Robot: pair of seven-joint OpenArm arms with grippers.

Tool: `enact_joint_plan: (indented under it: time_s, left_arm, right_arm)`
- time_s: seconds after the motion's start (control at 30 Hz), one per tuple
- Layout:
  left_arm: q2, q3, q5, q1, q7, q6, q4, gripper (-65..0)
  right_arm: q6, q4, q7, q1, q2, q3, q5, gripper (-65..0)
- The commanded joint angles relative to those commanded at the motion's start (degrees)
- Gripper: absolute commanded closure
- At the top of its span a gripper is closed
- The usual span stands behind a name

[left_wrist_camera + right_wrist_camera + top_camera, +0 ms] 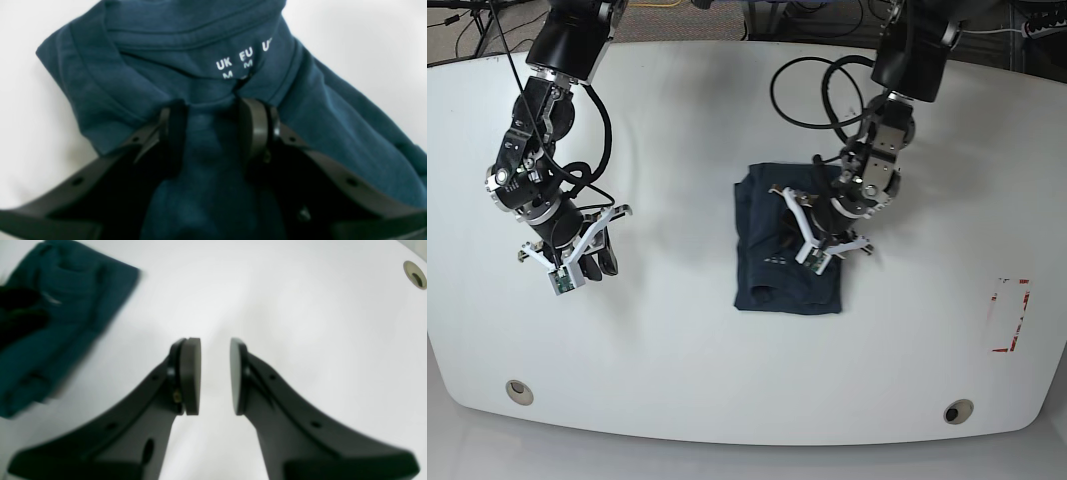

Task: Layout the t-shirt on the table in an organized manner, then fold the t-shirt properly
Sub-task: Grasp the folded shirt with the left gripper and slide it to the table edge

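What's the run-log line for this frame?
t-shirt: folded, mid-table | left gripper: shut on t-shirt fabric near collar | right gripper: open, empty, off shirt

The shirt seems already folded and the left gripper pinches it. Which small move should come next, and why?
Probably the left gripper should keep its hold and carry the shirt toward the table's far edge. Its fingers pinch a ridge of the t-shirt, which already lies as a compact folded rectangle on the table. The right gripper is open, well away, over bare table.
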Motion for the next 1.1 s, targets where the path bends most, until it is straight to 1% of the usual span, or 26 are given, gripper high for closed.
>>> enact_joint_plan:
  time_s: [0.13,0.17,0.2,0.27,0.5,0.57,0.6,0.63,0.67,0.8,1.0,1.1]
  left_arm:
    - [-4.7,-2.3,0.0,0.0,4.2,-4.0,1.7,-24.2]
    - [-6.4,-3.1,-0.1,0.0,5.3,-5.5,2.0,-24.2]
    - [-7.7,-3.8,-0.1,0.0,5.6,-6.8,2.2,-24.2]
    - [-9.8,-4.8,0.0,0.0,5.9,-8.4,2.2,-24.2]
    - [-18.4,-9.8,-0.1,2.3,5.5,-12.7,2.3,-24.2]
    - [-19.8,-10.7,-0.1,2.7,5.5,-13.8,2.3,-24.2]
    - [-20.8,-11.5,-0.1,2.7,5.5,-14.9,2.3,-24.2]
    - [-21.2,-11.8,-0.1,2.7,5.5,-15.3,2.3,-24.2]
    - [-22.2,-12.4,-0.1,2.8,5.5,-16.4,2.1,-24.2]
    - [-25.7,-14.7,-0.1,5.5,5.5,-19.2,2.3,-24.2]
    - [-28.1,-18.4,-0.1,7.8,5.5,-22.9,2.2,-24.2]
    - [-29.4,-20.7,-0.1,9.0,5.5,-23.1,2.0,-24.2]
  right_arm:
    - [0.00,0.0,0.0,-0.6,0.0,0.0,0.0,-13.8]
    - [0.00,0.1,0.0,-0.9,0.0,-0.1,0.0,-13.8]
    - [0.00,0.1,0.0,-1.0,0.0,-0.1,0.0,-13.8]
    - [0.00,0.6,0.0,-1.1,0.0,-0.1,0.0,-13.8]
    - [0.00,1.3,0.0,-2.5,-0.2,-0.3,0.1,-13.8]
    - [0.00,1.3,0.0,-2.6,-0.2,-0.3,0.1,-13.8]
    - [0.00,1.3,0.0,-2.7,-0.2,-0.3,0.1,-13.8]
    - [0.00,1.3,0.0,-2.7,-0.2,-0.3,0.1,-13.8]
    - [0.00,1.3,0.0,-2.7,-0.2,-0.3,0.1,-13.8]
    - [0.00,2.0,0.0,-3.8,-1.4,-0.2,0.1,-13.8]
    - [0.00,4.9,0.0,-5.5,-1.7,-0.3,0.1,-13.8]
    - [0.00,5.9,0.0,-6.4,-1.7,-0.3,0.1,-13.8]
